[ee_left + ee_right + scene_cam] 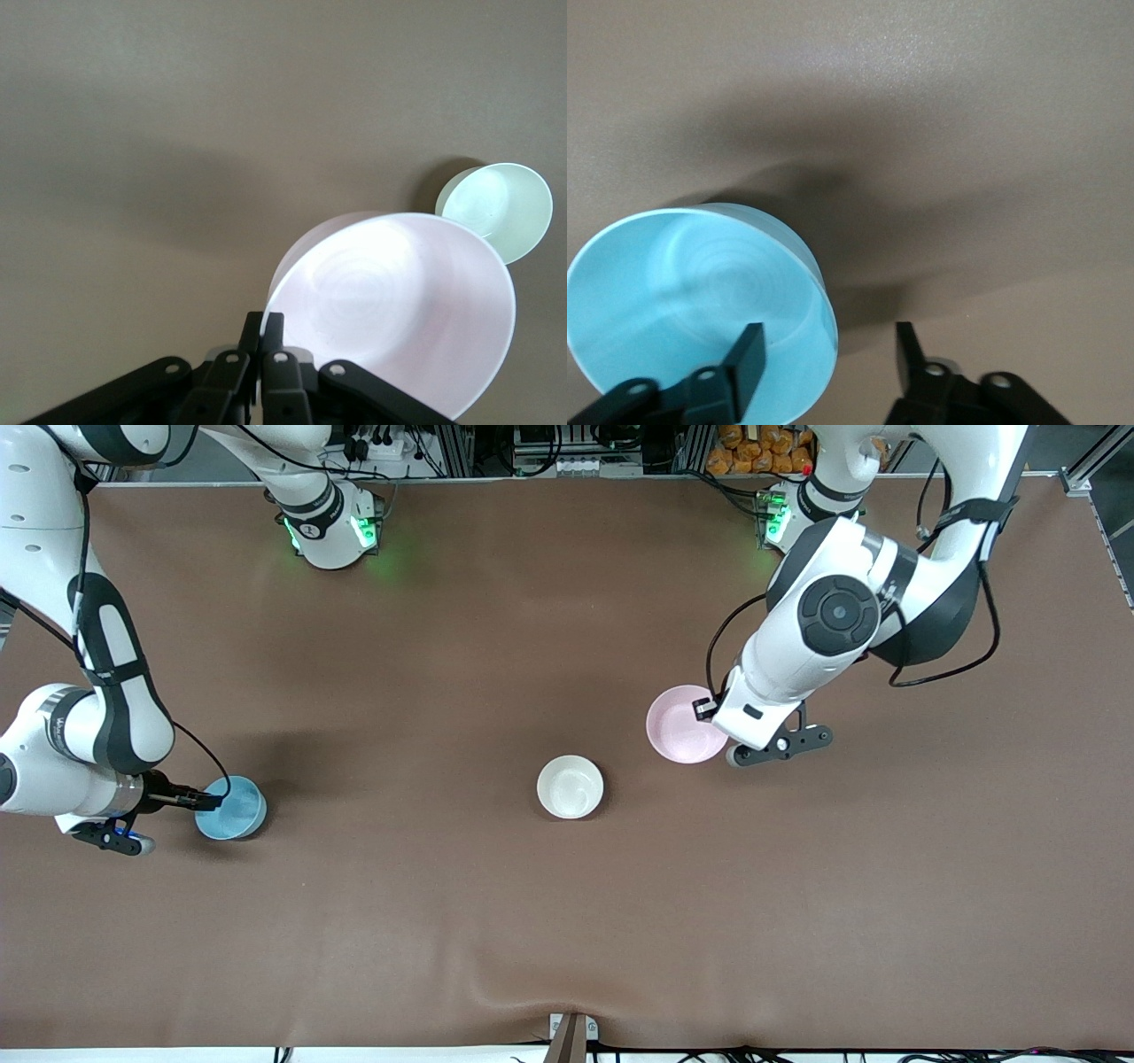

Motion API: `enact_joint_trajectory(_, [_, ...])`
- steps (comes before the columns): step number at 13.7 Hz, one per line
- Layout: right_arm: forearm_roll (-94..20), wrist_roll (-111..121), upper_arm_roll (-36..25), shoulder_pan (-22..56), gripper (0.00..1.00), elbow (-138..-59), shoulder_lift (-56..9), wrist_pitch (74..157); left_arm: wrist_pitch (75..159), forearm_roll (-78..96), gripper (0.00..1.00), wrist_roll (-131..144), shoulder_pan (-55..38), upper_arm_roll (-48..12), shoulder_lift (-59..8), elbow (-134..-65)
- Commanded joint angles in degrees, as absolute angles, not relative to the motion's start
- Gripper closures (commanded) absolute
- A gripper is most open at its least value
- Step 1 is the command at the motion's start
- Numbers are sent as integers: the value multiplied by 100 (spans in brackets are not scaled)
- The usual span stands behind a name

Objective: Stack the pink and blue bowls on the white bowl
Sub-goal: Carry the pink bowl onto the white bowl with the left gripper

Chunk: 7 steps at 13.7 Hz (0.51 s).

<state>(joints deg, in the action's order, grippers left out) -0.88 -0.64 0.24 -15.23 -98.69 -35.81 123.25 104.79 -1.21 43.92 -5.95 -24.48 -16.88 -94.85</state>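
Zero bowls stacked. White bowl point(570, 786) empty mid-counter point(496, 921). Left hand point(262, 329) pinches the pink bowl point(680, 722) rim, lifted. Right hand point(829, 347) gapes astride the blue bowl point(232, 809) wall, ungrasped. Both placements remain.

A wide table covered in a smooth brown cloth point(496, 921) is seen. Soft shadows are cast on it. Metal frames and black cables point(567, 447) are seen along its top edge.

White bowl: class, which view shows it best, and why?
Front view: the white bowl shows whole, standing alone mid-table. The left wrist view has it partly hidden by the pink bowl in the left gripper. The right wrist view lacks it.
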Motion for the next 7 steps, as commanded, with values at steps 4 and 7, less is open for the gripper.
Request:
enact_joint_trajectory(4, [-114,26,114,-1679,75,-10010,-3647,12646,10916,-9,100,4439,-659,-2487,-1687,-9571])
enact_joint_trajectory(7, [-114,26,114,-1670,100,-10020,-3647,12656,11318,61,100,4456,-729,-2505,-1845,-9580])
